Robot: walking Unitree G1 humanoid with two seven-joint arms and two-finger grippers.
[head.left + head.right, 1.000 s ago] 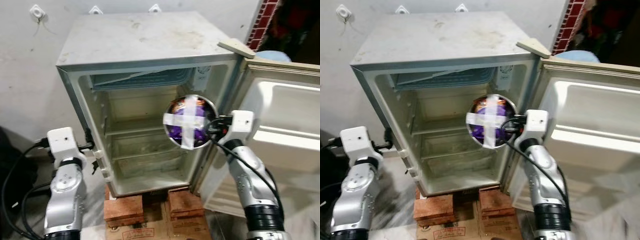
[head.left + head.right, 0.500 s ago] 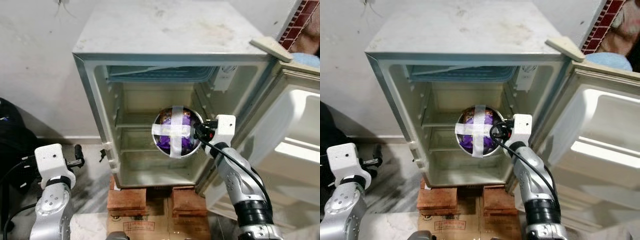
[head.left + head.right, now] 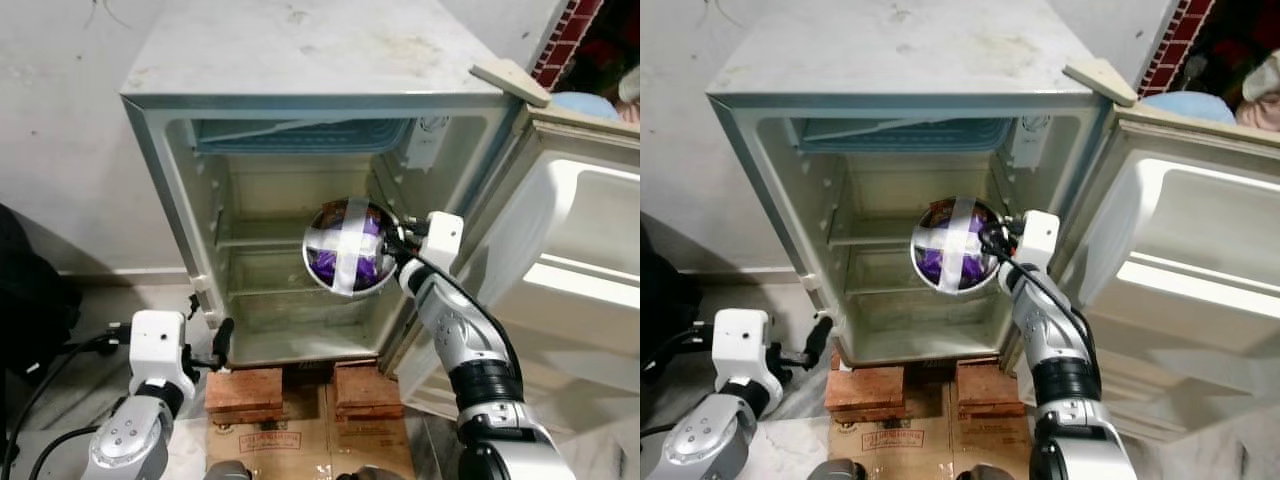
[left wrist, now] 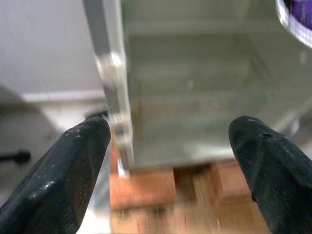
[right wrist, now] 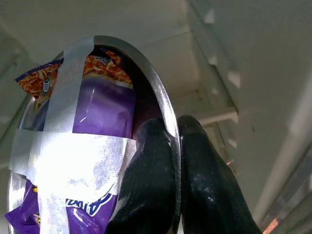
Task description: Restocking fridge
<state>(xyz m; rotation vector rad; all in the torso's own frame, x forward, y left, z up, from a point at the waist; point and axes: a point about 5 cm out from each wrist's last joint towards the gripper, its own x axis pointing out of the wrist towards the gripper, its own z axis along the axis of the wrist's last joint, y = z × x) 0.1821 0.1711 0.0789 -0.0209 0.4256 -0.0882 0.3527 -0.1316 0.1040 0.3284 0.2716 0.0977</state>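
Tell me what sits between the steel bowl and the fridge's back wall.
Nothing: in the left eye view, only bare shelves stand between the bowl and the fridge wall.

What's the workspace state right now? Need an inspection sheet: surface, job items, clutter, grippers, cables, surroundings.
Surface: fridge open, inner shelves bare; it stands on bricks.
Job's things: metal bowl of purple snack packets, crossed with white tape, held tilted at the fridge mouth.
Clutter: cardboard on the floor below the bricks.
Grippers: right gripper pinches the bowl's rim, one finger each side; left gripper open, low, facing the fridge's lower left corner.
Cables: black cable along the right arm; black cables by the left arm.
Surroundings: fridge door swung open to the right; white wall behind.
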